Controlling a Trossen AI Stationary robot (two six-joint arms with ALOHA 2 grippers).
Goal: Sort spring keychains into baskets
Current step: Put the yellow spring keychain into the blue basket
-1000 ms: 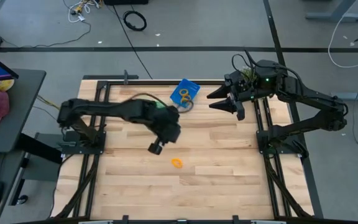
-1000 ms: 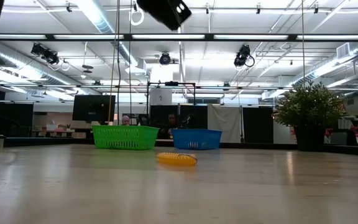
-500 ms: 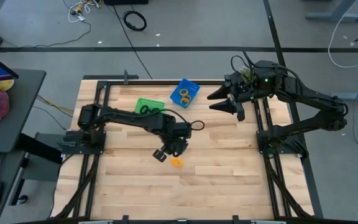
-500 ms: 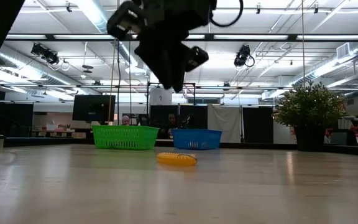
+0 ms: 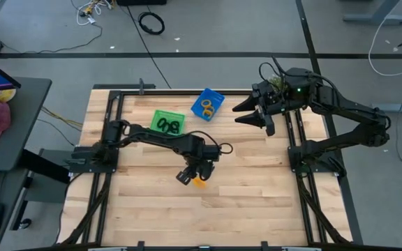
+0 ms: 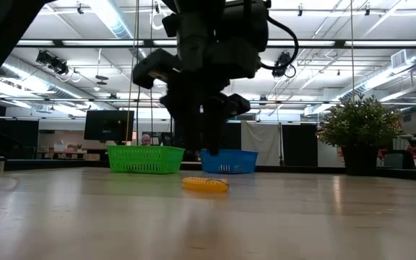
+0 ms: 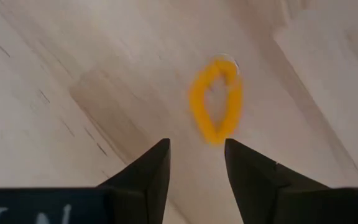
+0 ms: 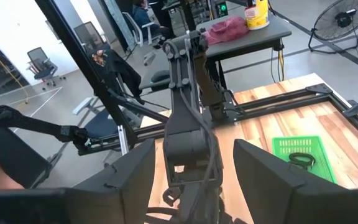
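Observation:
One orange spring keychain point(image 5: 199, 183) point(image 7: 216, 99) lies flat on the wooden table, also seen in the low view point(image 6: 205, 184). My left gripper point(image 5: 190, 177) point(image 7: 196, 155) hangs open just above it, fingers pointing down, touching nothing. The green basket point(image 5: 158, 115) holds black keychains point(image 5: 168, 125). The blue basket point(image 5: 217, 95) holds orange keychains point(image 5: 206, 106). Both baskets stand at the table's far side. My right gripper point(image 5: 246, 116) point(image 8: 194, 180) waits open in the air at the far right.
A potted plant point(image 6: 360, 137) stands at the table's far right corner, behind my right arm. Metal frame rails point(image 5: 100, 202) run along the table's left and right edges. Bare wood point(image 5: 243, 202) stretches over the near half.
My left gripper has come almost straight down over the lone orange keychain. The keychain has stayed where it was.

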